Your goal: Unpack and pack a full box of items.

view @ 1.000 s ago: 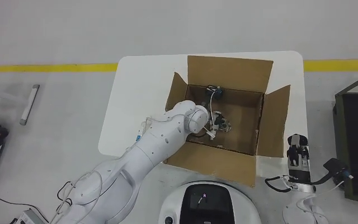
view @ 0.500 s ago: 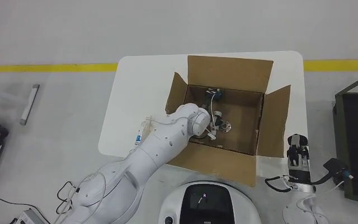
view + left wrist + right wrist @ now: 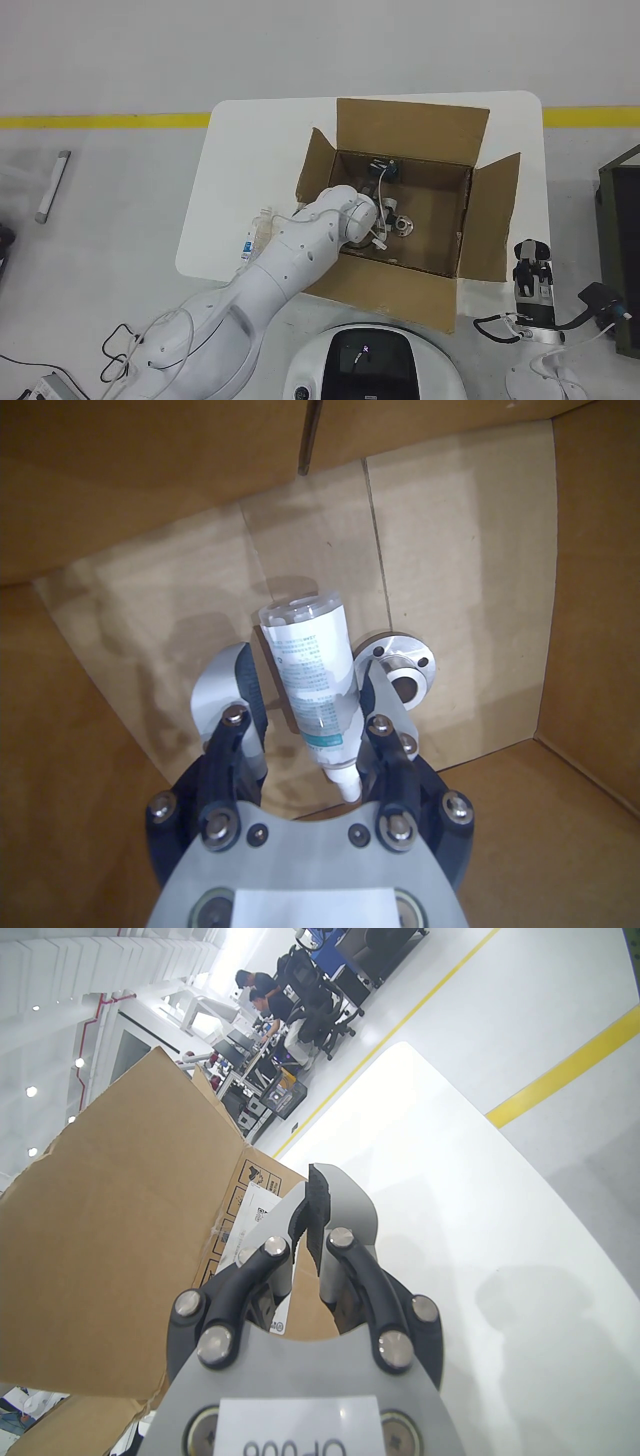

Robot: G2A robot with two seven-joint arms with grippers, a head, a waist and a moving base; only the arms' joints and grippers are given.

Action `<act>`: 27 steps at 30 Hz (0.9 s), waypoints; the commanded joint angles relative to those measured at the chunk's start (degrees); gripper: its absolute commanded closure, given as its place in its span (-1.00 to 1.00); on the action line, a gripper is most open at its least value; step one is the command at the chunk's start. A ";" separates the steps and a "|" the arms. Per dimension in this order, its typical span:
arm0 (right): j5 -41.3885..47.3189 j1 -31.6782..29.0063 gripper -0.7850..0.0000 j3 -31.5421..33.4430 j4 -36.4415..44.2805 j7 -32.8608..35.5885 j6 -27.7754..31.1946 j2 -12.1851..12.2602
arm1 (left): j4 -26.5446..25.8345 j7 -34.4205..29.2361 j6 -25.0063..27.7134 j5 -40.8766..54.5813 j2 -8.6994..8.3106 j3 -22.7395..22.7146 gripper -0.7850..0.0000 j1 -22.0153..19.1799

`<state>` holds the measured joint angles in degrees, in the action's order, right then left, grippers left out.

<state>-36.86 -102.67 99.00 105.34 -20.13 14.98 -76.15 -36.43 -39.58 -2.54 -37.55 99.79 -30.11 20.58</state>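
Left claw [image 3: 303, 652] is down inside the box [image 3: 450, 575], closing around a bottle [image 3: 310, 670]. The bottle sits tilted between the jaws, white cap toward the wrist and clear base end toward the box floor. One jaw is right by the label side. On the other side I see a clear gap. The bottle is clear, with a white printed label and a teal band by the cap.

A flange [image 3: 407, 670], bare metal and round with bolt holes, lies flat on the box floor just beside the left claw, right against the outside of one jaw. I can't tell if they touch.

In the top view the box stands open on the desk [image 3: 260, 160], flaps folded out. The left arm goes in over the near wall. The claw is a bit left of the box's middle, and the flange is just to its right.

Over on the other side, the right claw [image 3: 312, 1193] is pinched closed, pads together, with nothing between them. It is outside the box at the desk's right edge, near the right flap but apart from it.

A small white-and-blue item [image 3: 247, 243] lies on the desk left of the box, close to the left arm. It's too small for me to identify.
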 commanded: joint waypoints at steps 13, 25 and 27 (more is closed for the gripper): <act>0.00 0.00 1.00 0.00 0.00 0.00 0.00 0.00 | 2.02 -0.41 0.48 -1.15 1.16 -1.34 0.37 0.07; 0.00 0.00 1.00 0.00 0.00 0.00 0.00 0.00 | -1.93 -2.05 1.03 -3.10 1.22 -3.24 1.00 -0.66; 0.00 0.00 1.00 0.00 0.00 0.00 0.00 0.00 | -4.08 -3.46 0.99 -3.59 0.82 -3.94 1.00 -0.60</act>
<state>-36.86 -102.67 99.00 105.34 -20.13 14.98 -76.15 -39.48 -42.39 -1.53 -40.87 100.79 -33.77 19.94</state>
